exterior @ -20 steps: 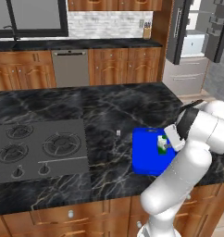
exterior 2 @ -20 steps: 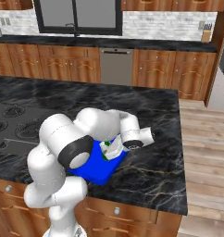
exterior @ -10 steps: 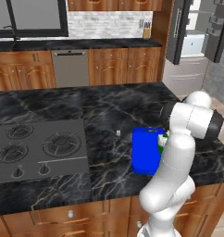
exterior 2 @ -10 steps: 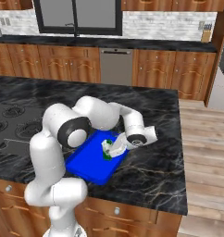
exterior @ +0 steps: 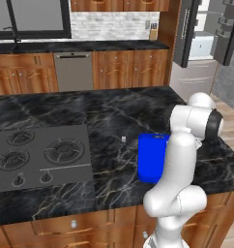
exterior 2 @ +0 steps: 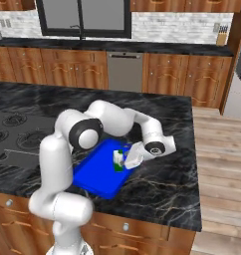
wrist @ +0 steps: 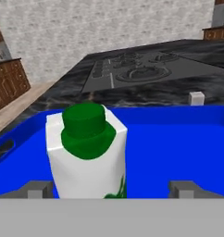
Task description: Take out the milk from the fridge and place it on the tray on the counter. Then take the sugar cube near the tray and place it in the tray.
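A steel dishwasher point(exterior: 74, 70) sits below the dark window point(exterior 2: 83, 16).

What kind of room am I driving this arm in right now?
A home kitchen, by the look of it: a gas cooktop set in a black marble counter, wooden cabinets along the wall, and a fridge standing open.

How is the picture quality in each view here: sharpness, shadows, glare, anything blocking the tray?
Left base view: flat, even light, slightly soft; the arm covers the right part of the tray. Right base view: no glare; the milk is small and blurry. Hand view: the milk fills the foreground, coarse and blocky; the sugar cube beyond the tray stays distinct.
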Motion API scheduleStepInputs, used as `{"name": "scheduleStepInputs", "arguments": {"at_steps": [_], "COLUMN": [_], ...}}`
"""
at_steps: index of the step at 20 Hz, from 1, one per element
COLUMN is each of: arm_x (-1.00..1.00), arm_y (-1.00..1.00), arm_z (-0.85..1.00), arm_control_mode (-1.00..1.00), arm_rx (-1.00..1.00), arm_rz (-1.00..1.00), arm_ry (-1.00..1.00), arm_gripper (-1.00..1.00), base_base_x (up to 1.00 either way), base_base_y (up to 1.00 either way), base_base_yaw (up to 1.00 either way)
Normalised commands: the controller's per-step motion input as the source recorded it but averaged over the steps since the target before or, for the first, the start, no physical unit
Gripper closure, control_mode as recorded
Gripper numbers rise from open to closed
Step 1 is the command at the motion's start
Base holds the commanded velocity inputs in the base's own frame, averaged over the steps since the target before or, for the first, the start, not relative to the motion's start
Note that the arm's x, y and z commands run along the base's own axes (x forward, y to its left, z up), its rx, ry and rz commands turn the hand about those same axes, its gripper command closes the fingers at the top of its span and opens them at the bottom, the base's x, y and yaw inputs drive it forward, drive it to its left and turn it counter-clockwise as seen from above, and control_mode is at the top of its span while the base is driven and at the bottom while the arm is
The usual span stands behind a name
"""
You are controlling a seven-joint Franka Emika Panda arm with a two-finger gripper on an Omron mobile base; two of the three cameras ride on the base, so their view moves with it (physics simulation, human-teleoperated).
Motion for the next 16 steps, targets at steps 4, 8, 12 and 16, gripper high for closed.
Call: {"name": "scheduleStepInputs", "arguments": {"at_steps": [4, 8, 12, 16], "arm_x": [-0.08, -0.13, 0.00, -0.06], "arm_y": [-0.09, -0.05, 0.00, 0.16], "arm_z": [0.05, 0.31, 0.37, 0.42], "arm_control_mode": [-1.00, -1.00, -1.00, -1.00], "arm_rx": [0.01, 0.02, 0.01, 0.00], "arm_rz": [0.01, 0.00, 0.00, 0.00], "arm_ry": [-0.04, -0.10, -0.25, -0.24], "arm_gripper": [-1.00, -1.00, -1.00, -1.00], "base_base_x": [0.00, 0.00, 0.00, 0.00], "base_base_y": [0.00, 0.00, 0.00, 0.00], "base_base_yaw": [0.00, 0.00, 0.00, 0.00]}}
